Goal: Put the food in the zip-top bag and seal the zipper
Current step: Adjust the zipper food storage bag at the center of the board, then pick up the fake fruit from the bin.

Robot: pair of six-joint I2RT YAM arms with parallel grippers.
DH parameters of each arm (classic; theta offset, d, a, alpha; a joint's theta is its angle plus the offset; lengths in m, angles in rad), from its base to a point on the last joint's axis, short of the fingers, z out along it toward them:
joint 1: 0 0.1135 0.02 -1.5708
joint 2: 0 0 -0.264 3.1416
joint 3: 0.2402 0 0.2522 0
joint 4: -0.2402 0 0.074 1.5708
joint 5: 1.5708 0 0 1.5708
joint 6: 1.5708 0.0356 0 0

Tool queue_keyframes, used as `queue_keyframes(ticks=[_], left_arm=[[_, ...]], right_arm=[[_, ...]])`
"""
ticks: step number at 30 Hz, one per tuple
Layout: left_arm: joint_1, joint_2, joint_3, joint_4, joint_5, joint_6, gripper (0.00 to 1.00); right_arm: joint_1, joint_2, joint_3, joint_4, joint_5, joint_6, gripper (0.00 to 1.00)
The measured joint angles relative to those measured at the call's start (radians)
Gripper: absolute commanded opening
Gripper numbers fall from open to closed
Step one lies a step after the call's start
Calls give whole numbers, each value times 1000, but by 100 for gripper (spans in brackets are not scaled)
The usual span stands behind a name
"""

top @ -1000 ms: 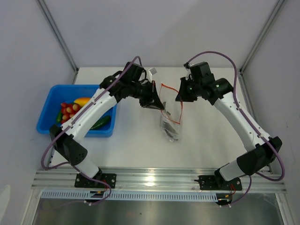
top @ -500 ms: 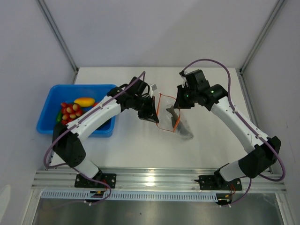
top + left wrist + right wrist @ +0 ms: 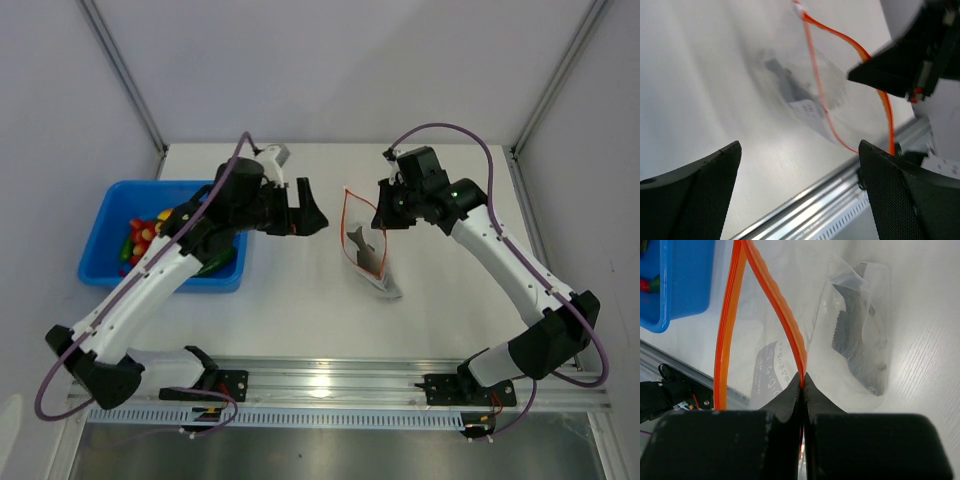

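The left arm reaches from the lower left of the overhead view up over the blue tray (image 3: pixel 100 235), its forearm angled toward the centre; the left gripper (image 3: pixel 311 208) points right with its jaws spread wide and nothing between them; in its wrist view the two fingers (image 3: pixel 700 195) frame the bag from a distance. The right arm arcs from the lower right up and back toward the centre; the right gripper (image 3: pixel 383 214) is pinched tight on the zipper (image 3: pixel 343 226), its tips meeting over the orange strip (image 3: pixel 774 294) in the wrist view. The zip-top bag (image 3: pixel 372 262) hangs from that grip just right of centre, its lower end on the table (image 3: pixel 300 310), mouth open in a narrow loop; a dark grey shape (image 3: pixel 368 243) shows through the film. The food (image 3: pixel 140 235) lies in the tray at left. Half a second ago the left gripper was closed at the mouth's left edge; it has since let go and drawn back left, well apart from the bag, and the loop has narrowed.
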Motion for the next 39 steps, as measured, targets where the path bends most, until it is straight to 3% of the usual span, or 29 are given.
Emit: queue_keyframes(ticks=[4, 9, 14, 18, 23, 26, 27, 28, 34, 39], left_arm=[[84, -109, -28, -53, -209, -37, 99], [353, -203, -187, -79, -359, -117, 100], [560, -252, -447, 1, -425, -172, 99], [680, -212, -494, 41, -460, -231, 93], [716, -85, -472, 90, -526, -294, 86], [744, -6, -465, 100, -544, -335, 73], [758, 15, -465, 105, -546, -344, 61], [772, 36, -464, 110, -546, -356, 58], [829, 159, -418, 125, -550, -386, 61], [832, 244, -348, 127, -570, -403, 71]], right_arm=[[-10, 12, -5, 10, -18, -3, 0], [-24, 34, -40, 27, -49, -2, 0], [-25, 34, -103, 40, -87, 5, 0], [-26, 34, -138, 36, -110, 2, 0], [-37, 33, -142, 34, -124, -5, 0], [-46, 33, -142, 34, -130, -8, 0], [-48, 31, -144, 35, -132, -8, 0], [-50, 29, -149, 38, -135, -8, 0], [-55, 16, -192, 42, -150, -8, 0], [-69, 16, -203, 45, -152, -8, 0]])
